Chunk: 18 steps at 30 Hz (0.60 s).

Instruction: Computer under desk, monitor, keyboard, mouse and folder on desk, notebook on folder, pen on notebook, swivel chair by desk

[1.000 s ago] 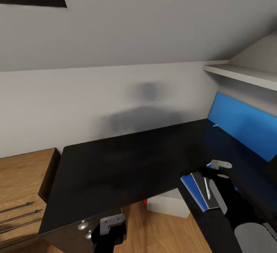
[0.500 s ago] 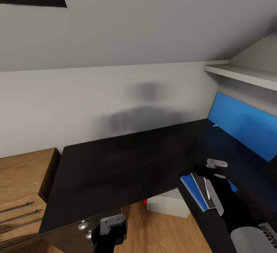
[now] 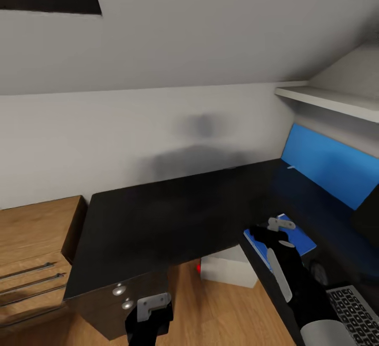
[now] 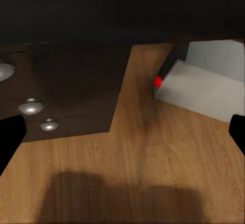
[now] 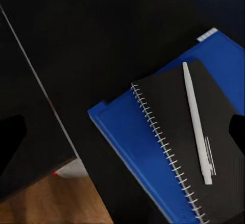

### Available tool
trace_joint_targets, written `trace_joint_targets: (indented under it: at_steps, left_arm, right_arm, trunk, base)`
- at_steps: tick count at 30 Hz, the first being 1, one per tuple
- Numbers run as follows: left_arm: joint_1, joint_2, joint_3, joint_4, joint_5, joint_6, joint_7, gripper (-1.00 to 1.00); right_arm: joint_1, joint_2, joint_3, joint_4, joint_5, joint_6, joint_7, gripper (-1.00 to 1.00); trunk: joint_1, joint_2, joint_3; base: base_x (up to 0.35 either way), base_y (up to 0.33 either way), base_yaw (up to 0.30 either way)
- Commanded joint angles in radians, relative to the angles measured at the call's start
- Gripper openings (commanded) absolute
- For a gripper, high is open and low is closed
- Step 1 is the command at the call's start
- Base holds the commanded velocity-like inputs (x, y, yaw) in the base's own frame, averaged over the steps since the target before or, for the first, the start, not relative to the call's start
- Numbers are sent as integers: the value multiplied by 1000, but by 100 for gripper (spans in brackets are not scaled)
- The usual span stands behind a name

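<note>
Black desk (image 3: 158, 219) top filled much of the lower half of what we saw from the head camera, with its blue back panel (image 3: 331, 169) along the right wing and a white shelf (image 3: 326, 101) above that. On the right wing lay the folder (image 3: 295, 238), and our right gripper (image 3: 271, 233) hung just over it, the arm covering most of the stack from above. We could not tell from the head view how far its jaws stood; in the right wrist view the two dark fingertips sat at opposite edges of the picture with nothing between them, so we took the jaws as spread wide and empty.

That wrist view gave us the stack plainly: the folder (image 5: 148, 147) flat on the desk near its front edge, the notebook (image 5: 189, 132) on top of it with its spiral binding showing, and the pen (image 5: 196, 121) lying along the notebook's cover.

The keyboard (image 3: 355, 309) lay on the same wing, nearer to us than the folder.

Under the desk stood the computer (image 3: 226, 272) on the wood floor (image 4: 143, 173), its red light (image 4: 157, 82) showing at a corner. Our left gripper (image 3: 152, 309) was low in front of the drawers (image 3: 123, 296), its jaws spread and empty, the round knobs (image 4: 31, 106) close by. A light-wood dresser (image 3: 31, 251) stood at the left end of the desk.
</note>
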Motion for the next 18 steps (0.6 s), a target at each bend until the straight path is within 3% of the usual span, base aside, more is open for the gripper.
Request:
trace_joint_targets:
  at_steps: [1, 18]
  left_arm:
    - [-2, 1, -2, -1, 6, -5, 4, 100]
    - [-2, 3, 3, -1, 7, -5, 4, 100]
  right_arm:
    - [1, 1, 4, -6, -10, 3, -8, 100]
    - [15, 6, 15, -29, -7, -4, -11, 100]
  trunk:
    - [0, -2, -2]
    - [0, -2, -2]
  base:
    - [-323, 0, 0]
    - [-334, 0, 0]
